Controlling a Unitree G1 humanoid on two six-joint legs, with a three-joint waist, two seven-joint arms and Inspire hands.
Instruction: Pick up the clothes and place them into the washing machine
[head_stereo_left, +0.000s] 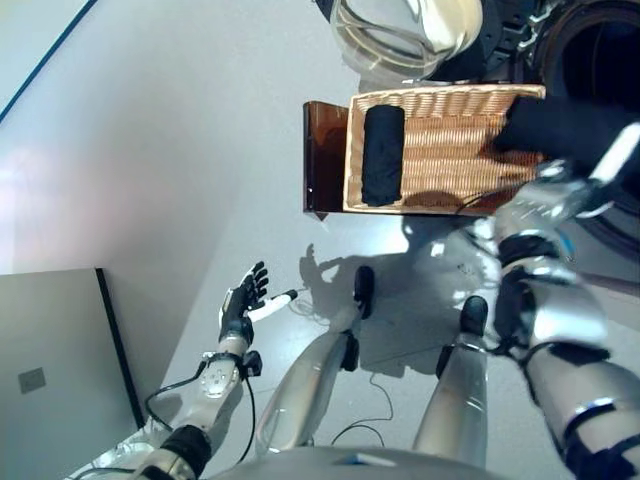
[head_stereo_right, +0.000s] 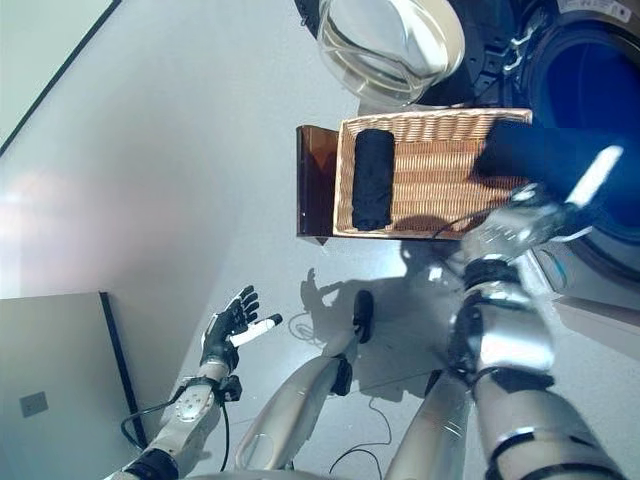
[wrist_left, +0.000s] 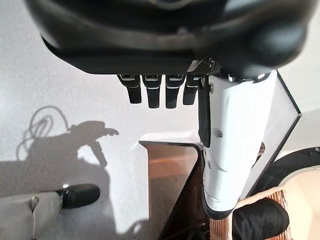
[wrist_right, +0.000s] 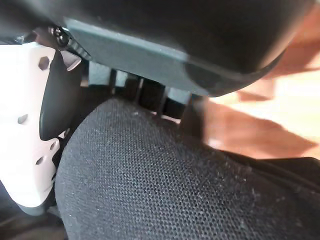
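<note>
Over the wicker basket (head_stereo_right: 440, 135): my right hand (head_stereo_right: 520, 225) clutches a dark garment (head_stereo_right: 540, 150).
Left of basket: my left hand (head_stereo_left: 240, 300), fingers spread.

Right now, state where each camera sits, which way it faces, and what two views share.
Left eye view: on the head, looking down at the wicker basket; both arms show.
Right eye view: same, slightly offset, washing machine drum clearer.
Left wrist view: along the open left hand toward the floor and basket edge.
Right wrist view: very close on the dark cloth under the right hand.
Shared: both eye views show the rolled black garment.
</note>
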